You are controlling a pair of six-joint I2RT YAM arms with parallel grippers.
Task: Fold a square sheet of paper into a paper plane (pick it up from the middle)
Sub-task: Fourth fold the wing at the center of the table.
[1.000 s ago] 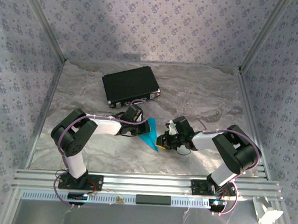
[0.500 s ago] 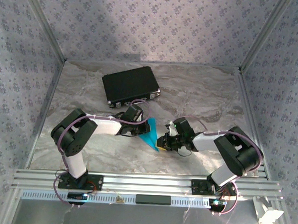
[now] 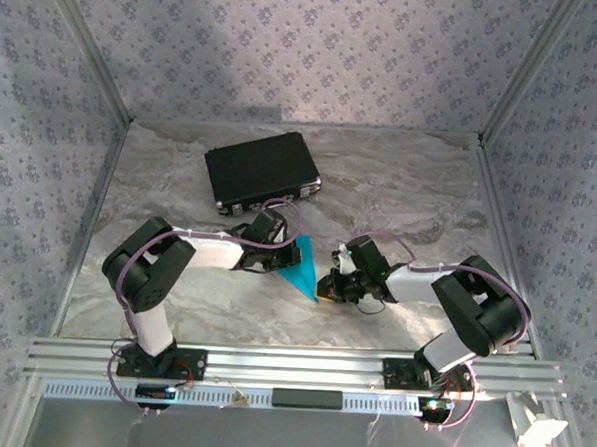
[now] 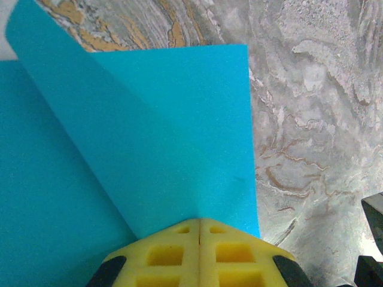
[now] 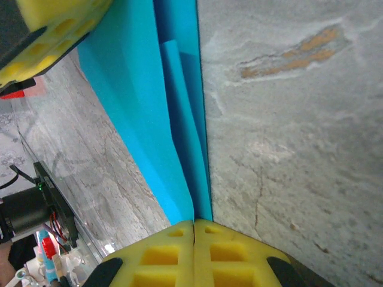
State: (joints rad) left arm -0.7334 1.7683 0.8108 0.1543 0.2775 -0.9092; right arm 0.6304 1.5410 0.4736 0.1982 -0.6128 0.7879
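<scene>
The square sheet of paper [image 3: 302,271], bright cyan-blue and partly folded, sat just to the 6 o'clock side of the middle of the worktop [image 3: 410,189]. In the top view it read as a narrow wedge with its point aimed toward 5 o'clock. In the left wrist view the sheet [image 4: 149,149] showed one flap lifted and folded over a flat layer, with a straight edge running along its 3 o'clock side. In the right wrist view the paper [image 5: 173,119] stood as several overlapping layers narrowing toward the camera. The left tool [image 3: 282,261] was at the sheet's 9 o'clock side, its yellow pads [image 4: 173,254] pressed fully together on top of the paper. The right tool [image 3: 327,285] was at the wedge's 4 o'clock tip, likewise closed tight, its pads [image 5: 221,254] meeting on the sheet's narrow end. Whether the sheet was raised off the marbled surface could not be told from above. A black case [image 3: 262,171] lay flat well apart at 11 o'clock from the sheet, near the far wall.
</scene>
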